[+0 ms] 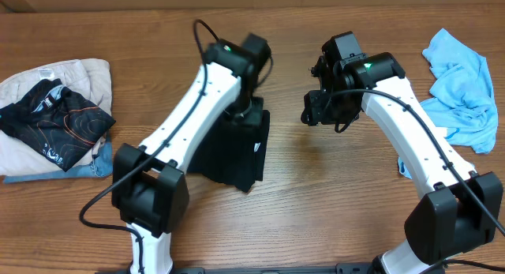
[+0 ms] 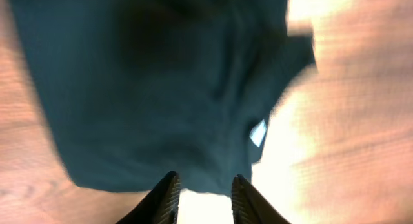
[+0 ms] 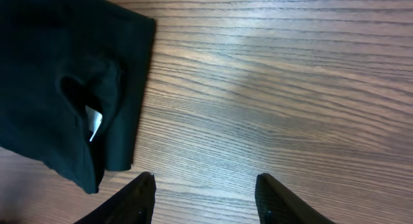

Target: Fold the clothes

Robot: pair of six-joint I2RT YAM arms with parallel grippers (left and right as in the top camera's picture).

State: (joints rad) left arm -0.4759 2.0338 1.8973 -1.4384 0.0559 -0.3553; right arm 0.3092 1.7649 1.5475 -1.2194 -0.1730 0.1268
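Both jaws parted, empty; left arm [image 1: 197, 108] half-covers clothes [image 1: 237, 159] overhead; wrist views show white tag [image 3: 95, 121] clearly.

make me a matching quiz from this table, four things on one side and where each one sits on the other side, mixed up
Things
1. black garment
2. light blue shirt
3. black printed fabric
4. right gripper

Places
A. on the beige pile at the left side of the table
B. at the right edge of the table
C. open, over a bare patch of the table
D. mid-table, partly under the left arm

Pairs: 1-D, 2-B, 3-A, 4-C
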